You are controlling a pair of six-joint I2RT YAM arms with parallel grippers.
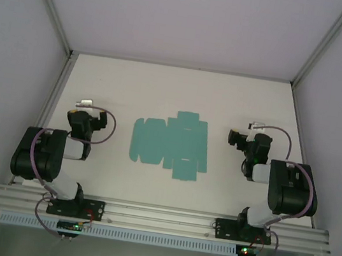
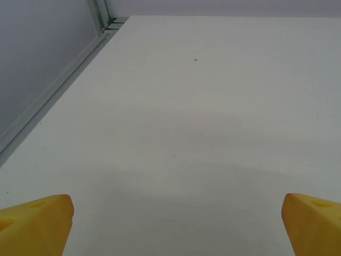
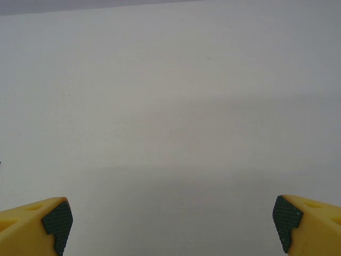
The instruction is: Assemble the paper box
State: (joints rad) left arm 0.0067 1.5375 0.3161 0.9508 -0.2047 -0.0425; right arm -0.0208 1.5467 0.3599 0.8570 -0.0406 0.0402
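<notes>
One paper box (image 1: 170, 144) lay on the table (image 1: 131, 90), not yet folded: a single flat sheet of teal-green card, cut out with flaps. Its long side ran left to right. The left end had a rounded, notched outline, and small square tabs stuck out toward the far side and the near side along its right half. Faint fold lines crossed the card, and no part of it stood up from the surface. It sat about midway between the two arms, a little nearer the near edge than the far wall, touching neither arm. White tabletop showed on all four sides of the sheet, with the widest stretch beyond it toward the far wall and narrower strips to the left and right before the arms. There were two arms, the left arm (image 1: 48, 155) and the right arm (image 1: 287, 187), both folded back close to their bases by the metal rail (image 1: 157, 217) along the near edge. The left gripper (image 2: 175, 226) hung above bare table with its two yellow fingers (image 2: 34, 224) spread wide and nothing between them; a metal frame strip (image 2: 53, 90) marked the table's left edge nearby. The right gripper (image 3: 173, 226) was likewise spread wide and held nothing, its two yellow fingers (image 3: 24, 229) showing dark green pads (image 3: 57, 221). Pale walls closed in the table on the left, right and far sides.
</notes>
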